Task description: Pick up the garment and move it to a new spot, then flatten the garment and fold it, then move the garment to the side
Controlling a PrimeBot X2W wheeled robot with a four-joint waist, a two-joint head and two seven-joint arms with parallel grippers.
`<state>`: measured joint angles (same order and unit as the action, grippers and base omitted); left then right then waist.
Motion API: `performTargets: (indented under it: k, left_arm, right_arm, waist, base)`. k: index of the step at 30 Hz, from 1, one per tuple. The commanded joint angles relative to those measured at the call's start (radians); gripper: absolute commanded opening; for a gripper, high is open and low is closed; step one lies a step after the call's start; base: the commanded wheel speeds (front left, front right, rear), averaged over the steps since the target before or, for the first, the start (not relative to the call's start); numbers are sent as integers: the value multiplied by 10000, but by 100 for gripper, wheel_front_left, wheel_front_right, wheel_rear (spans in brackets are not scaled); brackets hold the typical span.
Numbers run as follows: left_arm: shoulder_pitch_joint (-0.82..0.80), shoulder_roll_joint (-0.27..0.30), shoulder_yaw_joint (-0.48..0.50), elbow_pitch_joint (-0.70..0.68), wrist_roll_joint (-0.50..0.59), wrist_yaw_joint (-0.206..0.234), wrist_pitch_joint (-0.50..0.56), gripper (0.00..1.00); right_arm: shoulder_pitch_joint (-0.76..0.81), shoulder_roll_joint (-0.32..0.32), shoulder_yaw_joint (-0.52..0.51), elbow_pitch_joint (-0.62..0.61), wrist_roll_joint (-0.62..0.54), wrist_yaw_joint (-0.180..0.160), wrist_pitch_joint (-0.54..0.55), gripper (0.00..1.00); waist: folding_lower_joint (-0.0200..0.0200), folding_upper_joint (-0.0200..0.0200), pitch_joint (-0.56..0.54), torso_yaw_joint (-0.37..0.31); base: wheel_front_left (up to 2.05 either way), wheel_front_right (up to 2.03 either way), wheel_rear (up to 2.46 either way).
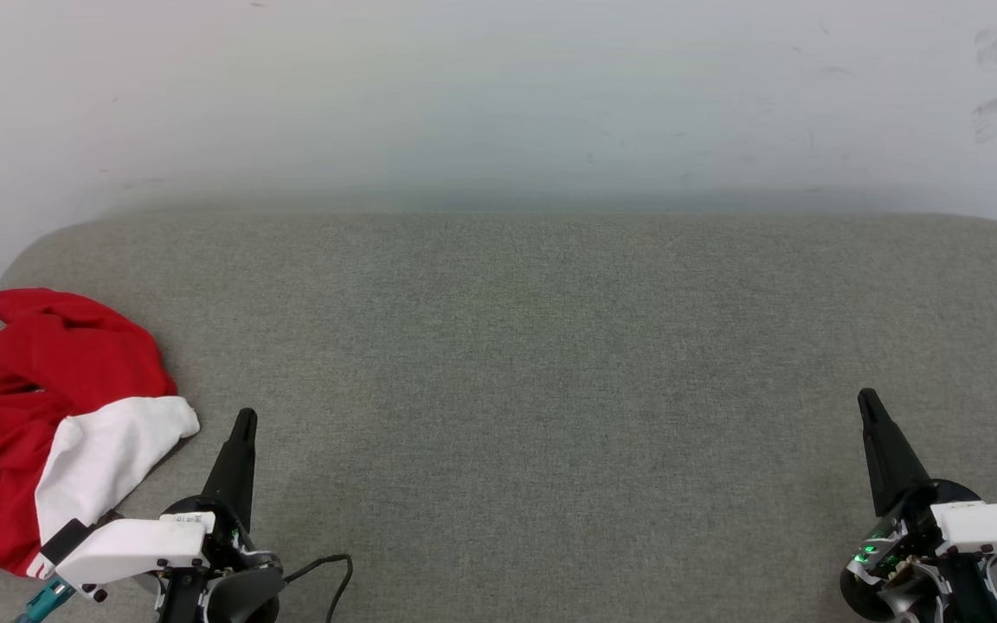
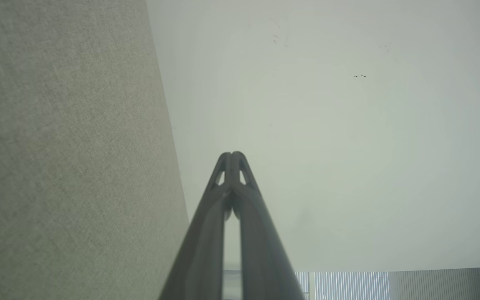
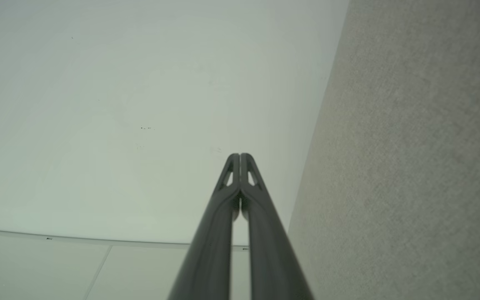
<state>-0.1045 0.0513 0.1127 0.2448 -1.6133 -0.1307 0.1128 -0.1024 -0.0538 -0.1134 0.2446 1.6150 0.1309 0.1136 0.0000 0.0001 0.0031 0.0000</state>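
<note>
We see the garment (image 1: 48,407) crumpled at the left end of the bench (image 1: 550,346), untouched. The left claw (image 1: 245,421) and right claw (image 1: 869,402) are closed, empty. All steps remain.

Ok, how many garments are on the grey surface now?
1: a crumpled red T-shirt with a white sleeve, at the left edge of the grey fabric surface, beside the left hand. More may hide beneath.

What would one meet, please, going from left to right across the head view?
the garment, crumpled at the left edge → the left gripper → a bare stretch of the grey surface → the right gripper
</note>
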Motion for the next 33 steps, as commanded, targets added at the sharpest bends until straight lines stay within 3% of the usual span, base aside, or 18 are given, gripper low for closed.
performTargets:
  k: [1,18,19,26,33]
  left_arm:
    - [-78,-11,44,2,22,-23,38,0]
    - [-78,-13,44,2,23,-25,39,0]
    - [0,0,2,-2,1,0,-4,100]
    - [251,-33,-82,165,113,2,-217,100]
    - [223,-29,123,89,906,2,-564,100]
  right_arm:
    - [-118,49,-13,8,-51,-3,18,0]
    - [-118,51,-13,8,-54,-3,20,0]
    - [1,0,-1,-1,-2,0,-3,100]
    - [269,7,102,246,-126,0,-206,100]
    - [301,10,116,91,-966,0,-556,100]
  waist:
    - [0,-1,0,0]
    - [0,-1,0,0]
    - [0,-1,0,0]
    - [0,-1,11,2]
    - [0,-1,36,3]
  base:
    - [0,0,0]
    - [0,0,0]
    - [0,0,0]
    - [0,0,0]
    - [0,0,0]
